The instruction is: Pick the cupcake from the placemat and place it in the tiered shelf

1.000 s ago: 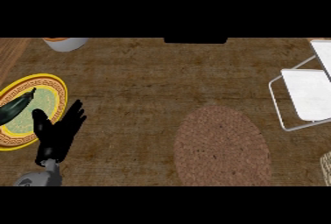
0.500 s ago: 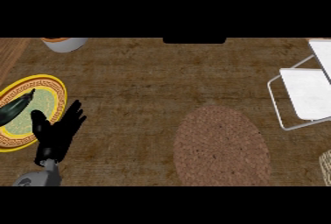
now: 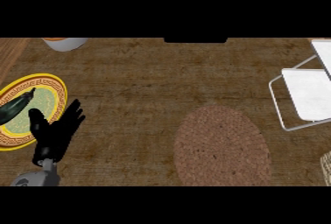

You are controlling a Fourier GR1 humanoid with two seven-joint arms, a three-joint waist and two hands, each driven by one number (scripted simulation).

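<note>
A round brown woven placemat [image 3: 223, 145] lies on the wooden counter at lower centre right, and nothing shows on it. No cupcake is visible anywhere in the head view. The white tiered shelf [image 3: 309, 94] with a wire frame stands at the right edge, its visible shelf bare. My left hand [image 3: 55, 133] rests at the lower left with fingers straight and pointing up, holding nothing, beside a yellow plate. My right hand does not show.
A yellow patterned plate [image 3: 45, 85] at the left edge holds a dark aubergine [image 3: 16, 107]. A grey bowl [image 3: 65, 43] sits at the top left. A wicker basket corner [image 3: 326, 168] shows at the lower right.
</note>
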